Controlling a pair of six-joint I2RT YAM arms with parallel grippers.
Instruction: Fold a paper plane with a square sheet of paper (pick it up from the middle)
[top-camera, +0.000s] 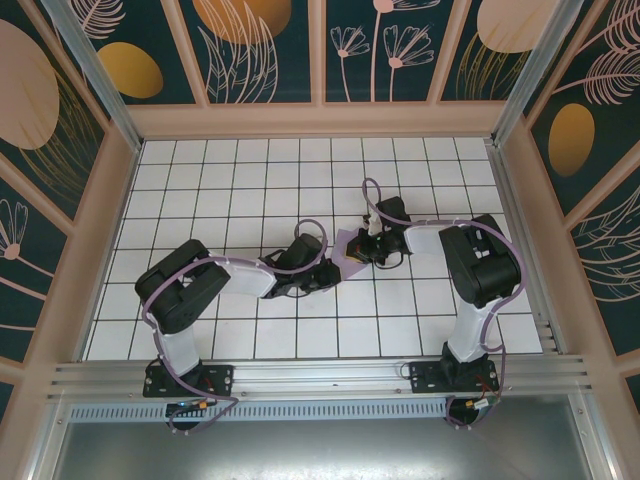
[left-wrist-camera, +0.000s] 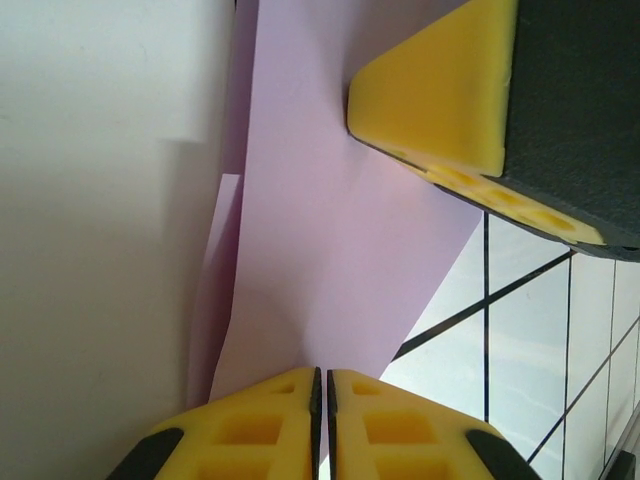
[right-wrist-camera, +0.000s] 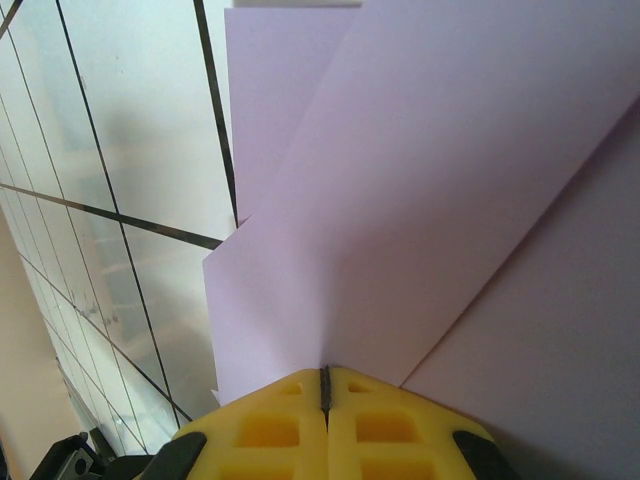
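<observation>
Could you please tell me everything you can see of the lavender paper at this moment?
The lavender paper is thin, plain and matte, and partly folded: the wrist views show overlapping layers with straight edges and a pointed corner. It is near the middle of the white tiled table; whether it is lifted clear is unclear. The left gripper has its jaws still partly open at one edge, the right gripper is shut on another.

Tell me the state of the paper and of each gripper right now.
paper: partly folded, layers overlapping, pinched by the right gripper only.
left gripper: still partly open around the paper, which rises from between its pads.
right gripper: shut on the paper, close to the left gripper.
</observation>
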